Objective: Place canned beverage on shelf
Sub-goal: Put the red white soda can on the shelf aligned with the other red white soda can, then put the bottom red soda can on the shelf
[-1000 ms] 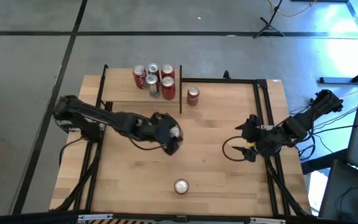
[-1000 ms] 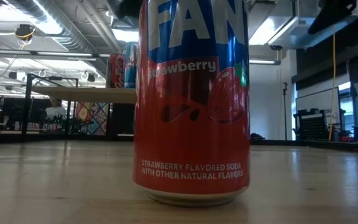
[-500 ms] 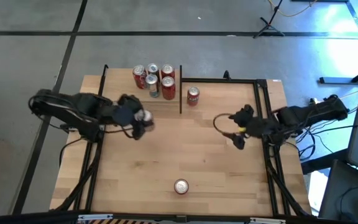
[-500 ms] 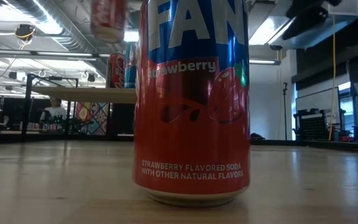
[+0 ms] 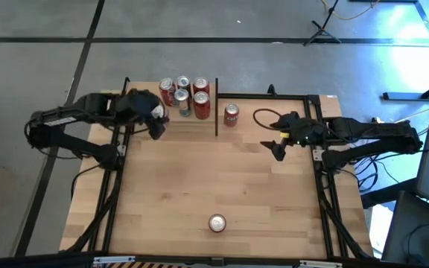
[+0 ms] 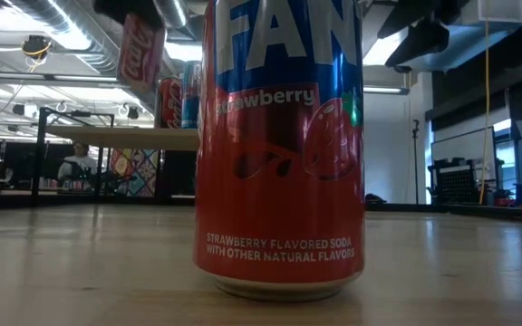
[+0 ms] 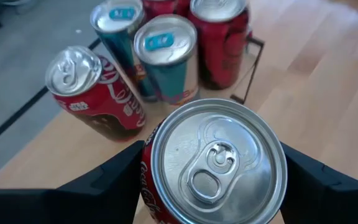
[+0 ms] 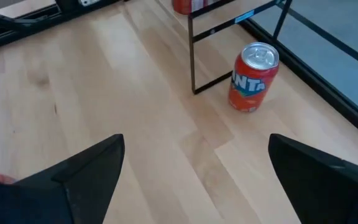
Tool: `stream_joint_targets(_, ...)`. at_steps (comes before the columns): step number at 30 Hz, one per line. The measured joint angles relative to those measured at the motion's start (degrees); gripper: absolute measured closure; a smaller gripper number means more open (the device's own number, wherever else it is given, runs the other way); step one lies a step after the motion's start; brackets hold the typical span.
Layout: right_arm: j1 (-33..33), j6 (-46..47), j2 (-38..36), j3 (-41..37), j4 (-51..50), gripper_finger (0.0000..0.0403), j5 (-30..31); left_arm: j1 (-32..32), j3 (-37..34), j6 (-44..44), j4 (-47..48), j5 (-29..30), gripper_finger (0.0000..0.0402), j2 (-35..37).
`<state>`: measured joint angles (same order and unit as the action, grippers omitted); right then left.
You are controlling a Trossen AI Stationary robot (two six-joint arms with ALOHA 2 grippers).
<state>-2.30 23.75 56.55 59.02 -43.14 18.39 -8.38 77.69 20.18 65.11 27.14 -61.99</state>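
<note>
Cola can (image 7: 219,167) clamped in left gripper (image 5: 155,119), held above shelf (image 5: 144,112) just left of standing cans (image 5: 185,94). Advice: lower upright onto bare board, keep clear of neighbours, then release. Right gripper (image 5: 277,146) spread wide, empty, near Fanta can (image 8: 252,77).

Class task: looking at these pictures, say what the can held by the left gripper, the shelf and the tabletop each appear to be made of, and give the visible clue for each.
Held can: likely aluminium; bare silvery lid with pull tab, glossy red printed wall.
Shelf: pale wood board with visible grain, apparently on thin black metal posts.
Tabletop: light wooden planks, seams and grain visible, smooth, probably sealed finish.
</note>
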Motion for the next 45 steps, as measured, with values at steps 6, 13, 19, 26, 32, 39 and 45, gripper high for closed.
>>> stream_joint_targets(6, 1.4, 0.2, 0.0, 0.0, 0.2, 0.0017, -1.0, -14.3, -9.4, -10.9, -14.0, -11.9, 0.0135, 3.6)
stream_joint_targets(13, 1.2, 2.2, 0.8, 0.0, 0.3, 0.0017, -1.1, -26.3, -16.9, -15.1, -23.9, -24.3, 0.0135, 3.9)
stream_joint_targets(19, 1.2, 3.3, 1.7, 0.0, 0.1, 0.0017, -2.0, -30.1, -19.2, -16.1, -26.9, -26.8, 0.0135, 3.3)
stream_joint_targets(26, 1.2, 4.1, 2.6, 0.0, 0.3, 0.0017, -3.0, -30.5, -19.3, -16.6, -26.8, -27.1, 0.0134, 3.3)
stream_joint_targets(32, 1.2, 4.0, 3.4, 0.0, 0.2, 0.0017, -3.1, -30.5, -19.3, -17.4, -26.8, -27.1, 0.0036, 3.4)
stream_joint_targets(39, 1.2, 3.8, 3.7, 0.0, 0.2, 0.0017, -2.6, -30.4, -15.1, -19.3, -26.3, -26.9, 0.0016, 5.4)
stream_joint_targets(45, 1.2, 2.9, 3.8, 0.0, 0.2, 0.0017, -2.5, -30.4, -12.2, -19.3, -26.2, -26.8, 0.0016, 7.7)
